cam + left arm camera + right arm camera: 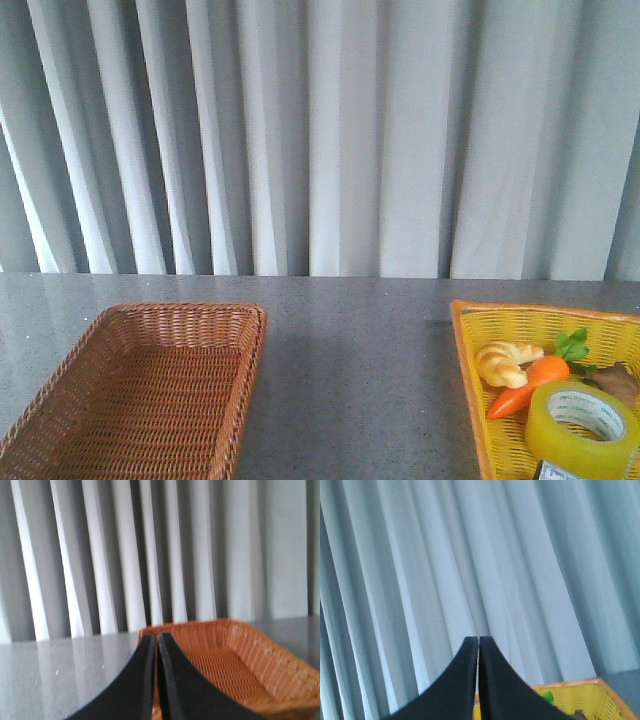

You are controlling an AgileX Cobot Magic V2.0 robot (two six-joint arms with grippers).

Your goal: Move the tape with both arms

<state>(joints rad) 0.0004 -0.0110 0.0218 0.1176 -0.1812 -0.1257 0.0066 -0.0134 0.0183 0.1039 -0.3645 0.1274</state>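
Tape (583,428) lies in the yellow basket (470,370) on the bench (350,350), beside a toy carrot (525,388). Left gripper (157,642) points level toward the brown basket (235,652), fingers pressed together, holding nothing. Right gripper (478,645) likewise closed, empty, facing curtains (470,555).

Soft, even daylight fills the room, filtering through the pale curtain (320,140) behind the counter (350,350). The front view is fairly sharp, shadows faint. Both wrist views look hazier, and each dark end effector (155,645) sits blurred, close to the lens.
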